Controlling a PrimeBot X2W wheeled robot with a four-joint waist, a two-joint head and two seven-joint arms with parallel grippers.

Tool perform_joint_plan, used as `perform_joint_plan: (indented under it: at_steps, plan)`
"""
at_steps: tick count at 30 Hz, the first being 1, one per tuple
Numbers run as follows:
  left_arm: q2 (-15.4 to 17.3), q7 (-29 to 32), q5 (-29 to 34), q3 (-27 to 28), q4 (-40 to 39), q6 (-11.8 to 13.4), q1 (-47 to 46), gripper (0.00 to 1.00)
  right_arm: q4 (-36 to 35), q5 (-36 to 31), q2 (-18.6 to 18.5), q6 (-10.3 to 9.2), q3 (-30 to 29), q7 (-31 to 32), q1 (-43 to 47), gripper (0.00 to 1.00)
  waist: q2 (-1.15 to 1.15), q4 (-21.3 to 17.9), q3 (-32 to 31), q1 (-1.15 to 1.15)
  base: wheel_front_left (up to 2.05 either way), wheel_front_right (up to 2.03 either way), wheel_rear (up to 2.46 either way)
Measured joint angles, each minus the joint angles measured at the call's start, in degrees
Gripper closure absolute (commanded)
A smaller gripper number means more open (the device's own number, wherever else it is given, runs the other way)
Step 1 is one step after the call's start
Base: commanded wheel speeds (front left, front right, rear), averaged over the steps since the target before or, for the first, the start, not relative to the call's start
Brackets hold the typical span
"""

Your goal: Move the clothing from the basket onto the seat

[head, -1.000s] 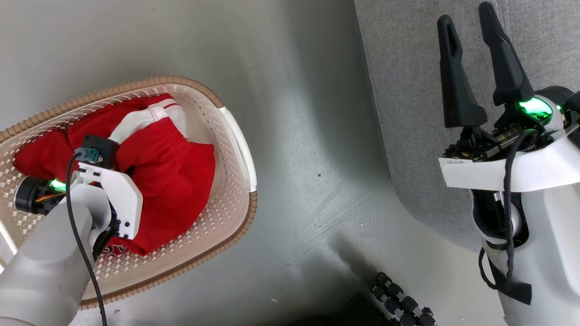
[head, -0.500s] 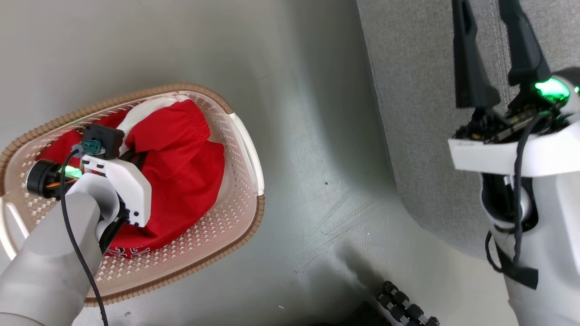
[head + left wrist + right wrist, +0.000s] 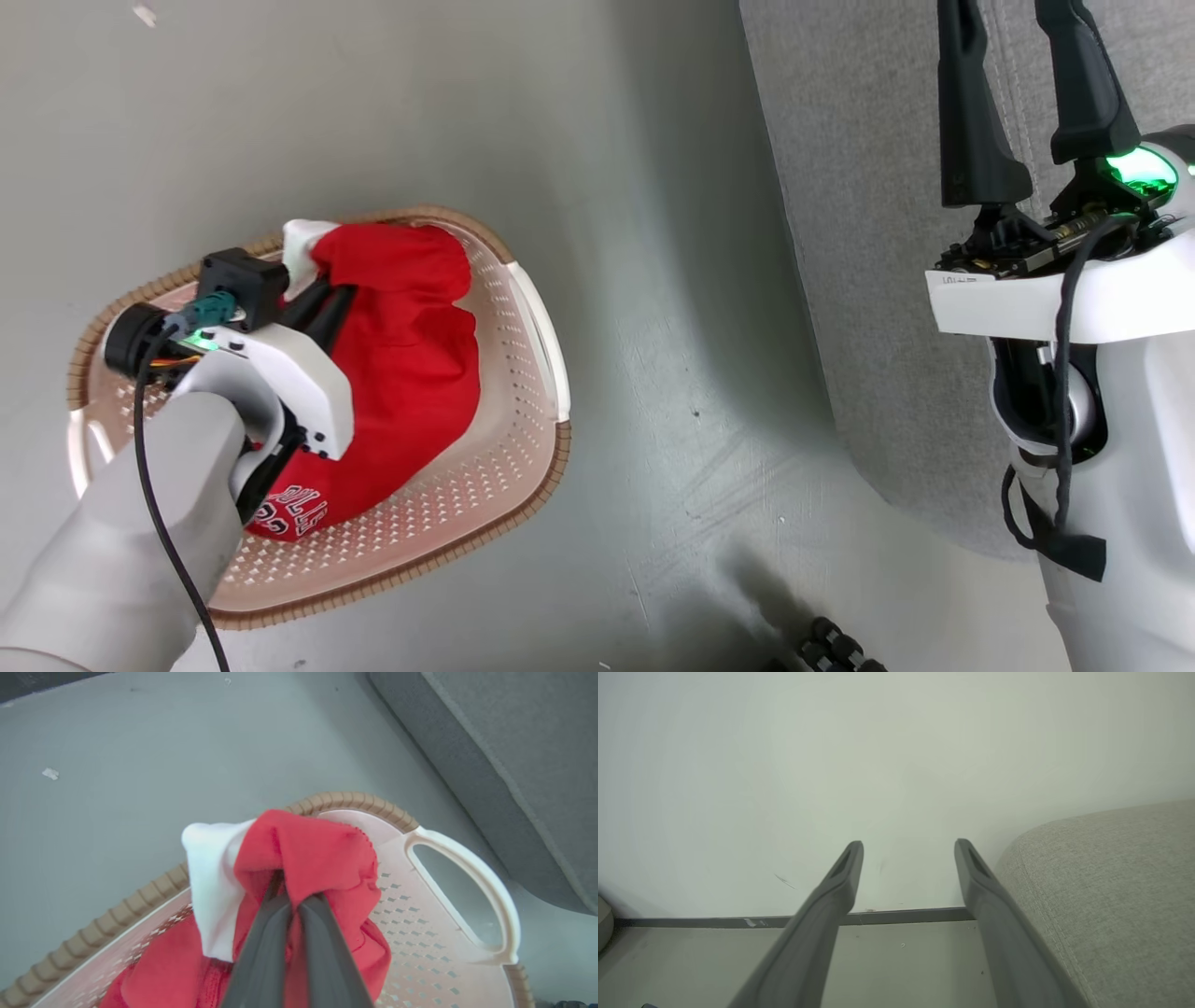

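Head view: 1 basket [image 3: 495, 439] holding clothing [image 3: 411, 355], 1 seat [image 3: 868, 233].

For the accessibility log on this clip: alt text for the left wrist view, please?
The shut left tool pinches a red garment with a white panel, bunched over the cream basket. Grey floor lies beyond, the seat at upper right.

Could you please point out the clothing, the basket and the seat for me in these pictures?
clothing [image 3: 411, 345], head view, on its red fabric.
basket [image 3: 336, 800], left wrist view, on its brown rim.
seat [image 3: 887, 187], head view, on its grey upholstery.
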Motion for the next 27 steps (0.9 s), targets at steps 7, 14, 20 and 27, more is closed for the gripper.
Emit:
perform_joint_plan:
  at_steps: [7, 14, 20, 27]
  plan:
    - [0.87, -1.71, -1.94, -0.67, -4.14, 0.0, 2.41, 1.0, 1.6, -0.38, -0.01, 0.0, -0.08, 0.0, 0.01, 0.0, 0.0, 1.38, -3.49, 0.0, 0.0, 0.0, 0.0]
    - [1.92, -2.52, -3.91, -1.01, -8.34, 0.0, 4.03, 1.0, 3.33, -1.04, -0.03, 0.0, -0.08, 0.0, 0.04, 0.0, 0.0, 2.6, -6.94, 0.0, 0.0, 0.0, 0.0]
    - [2.53, -3.2, -5.25, -0.94, -12.76, 0.0, 6.3, 1.0, 4.95, -1.8, -0.07, 0.0, -0.09, 0.0, 0.34, 0.0, 0.0, 3.84, -10.82, 0.0, 0.0, 0.0, 0.0]
    - [4.26, -3.47, -4.91, 0.44, -16.72, -0.04, 7.64, 1.0, 6.5, -0.62, -0.11, 0.0, 0.96, 0.0, 3.06, 0.0, 0.0, 5.35, -15.66, 0.0, 0.0, 0.0, 0.0]
